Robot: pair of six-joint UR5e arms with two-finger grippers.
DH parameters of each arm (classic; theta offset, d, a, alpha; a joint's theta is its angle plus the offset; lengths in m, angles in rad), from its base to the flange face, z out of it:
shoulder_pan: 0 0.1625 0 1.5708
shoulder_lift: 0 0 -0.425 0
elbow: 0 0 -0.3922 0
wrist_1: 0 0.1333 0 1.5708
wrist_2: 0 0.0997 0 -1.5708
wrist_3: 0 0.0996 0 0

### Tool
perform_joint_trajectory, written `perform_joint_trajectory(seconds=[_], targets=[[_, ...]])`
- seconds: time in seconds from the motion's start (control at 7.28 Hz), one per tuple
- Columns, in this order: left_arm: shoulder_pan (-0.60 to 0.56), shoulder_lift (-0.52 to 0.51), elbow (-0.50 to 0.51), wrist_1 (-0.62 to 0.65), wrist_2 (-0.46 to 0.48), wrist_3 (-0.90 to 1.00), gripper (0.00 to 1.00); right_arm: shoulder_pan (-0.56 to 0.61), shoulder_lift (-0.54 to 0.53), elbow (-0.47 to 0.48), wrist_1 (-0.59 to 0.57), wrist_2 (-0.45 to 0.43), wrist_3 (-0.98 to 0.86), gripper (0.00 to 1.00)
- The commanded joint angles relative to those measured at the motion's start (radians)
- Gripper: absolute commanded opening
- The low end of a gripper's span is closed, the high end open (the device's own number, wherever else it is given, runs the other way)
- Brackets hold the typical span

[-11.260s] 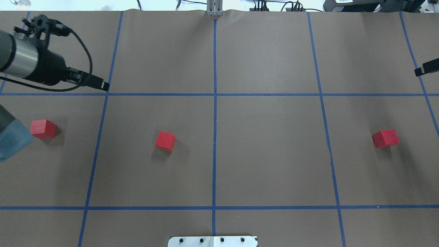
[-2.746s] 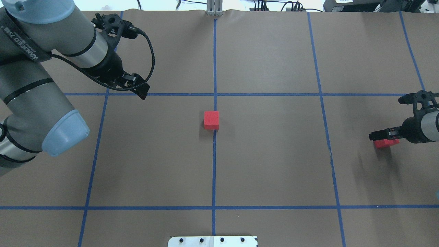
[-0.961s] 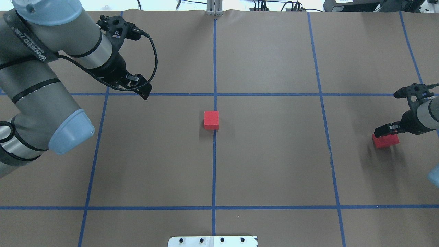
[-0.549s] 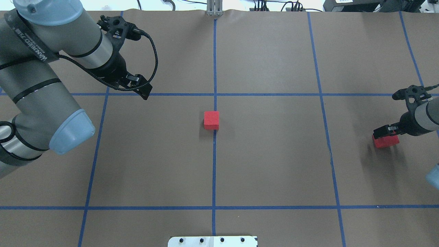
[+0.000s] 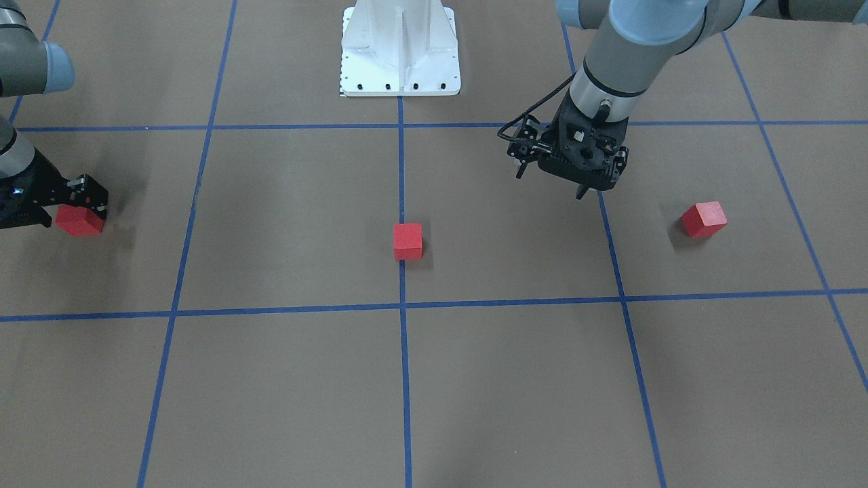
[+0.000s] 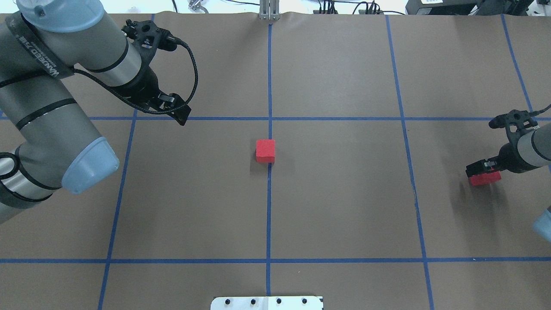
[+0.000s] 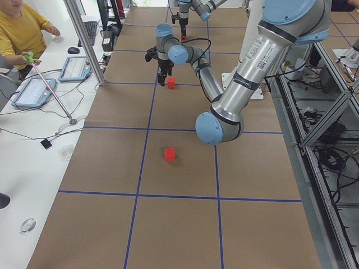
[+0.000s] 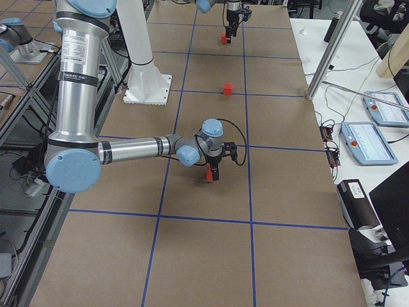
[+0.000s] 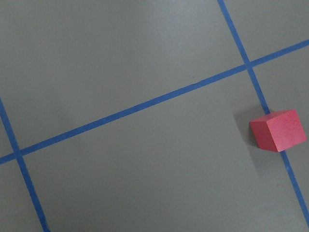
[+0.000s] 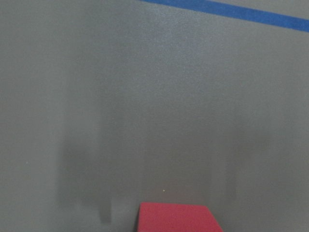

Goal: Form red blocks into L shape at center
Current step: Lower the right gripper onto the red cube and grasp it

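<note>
One red block point(image 6: 265, 150) point(image 5: 407, 241) sits on the middle blue line in the center point(image 6: 310, 189). It also shows at the right edge of the left wrist view point(image 9: 278, 129). A second red block point(image 6: 485, 179) point(image 5: 79, 221) lies far right, with my right gripper point(image 6: 482, 168) point(image 5: 83, 203) low over it and open; I cannot see contact. The third red block point(image 5: 704, 219) point(image 7: 170, 154) lies on my left side, hidden under my left arm in the overhead view. My left gripper point(image 6: 181, 117) point(image 5: 580, 190) hangs open and empty, left of and behind the center block.
The white metal base point(image 5: 400, 47) stands at the robot's edge of the table. My left arm's elbow point(image 6: 86, 165) hangs over the left grid squares. A person point(image 7: 22, 33) sits at a side bench with tablets, beyond an aluminium post point(image 7: 84, 39).
Since 11 s ago a block has gone from the left-middle square to the middle line. In the last second my right gripper sank a little onto the right block. The left arm held still.
</note>
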Motion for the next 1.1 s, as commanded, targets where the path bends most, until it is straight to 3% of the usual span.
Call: perform_joint_trajectory(seconds=[0.0,0.14,0.41,0.55,0.82,0.96], targets=[[0.001,0.0,0.0,0.0,-0.002,-0.002,1.0,-0.001,-0.003,-0.002,0.013,0.0,-0.002,0.17],[0.001,0.0,-0.002,0.0,0.0,-0.002,1.0,0.0,-0.003,0.0,0.013,0.008,-0.005,0.0],[0.0,0.002,-0.002,0.0,0.0,-0.002,1.0,0.005,0.002,0.07,-0.007,0.034,0.001,0.0],[0.0,0.003,-0.005,0.0,0.0,0.006,1.0,0.006,0.041,0.107,-0.075,0.041,0.003,0.0],[-0.083,0.044,-0.011,0.015,0.021,0.114,1.0,0.016,0.188,0.223,-0.357,0.041,0.004,0.0],[-0.123,0.075,-0.023,0.014,0.035,0.123,1.0,0.016,0.317,0.248,-0.524,0.04,0.006,0.0]])
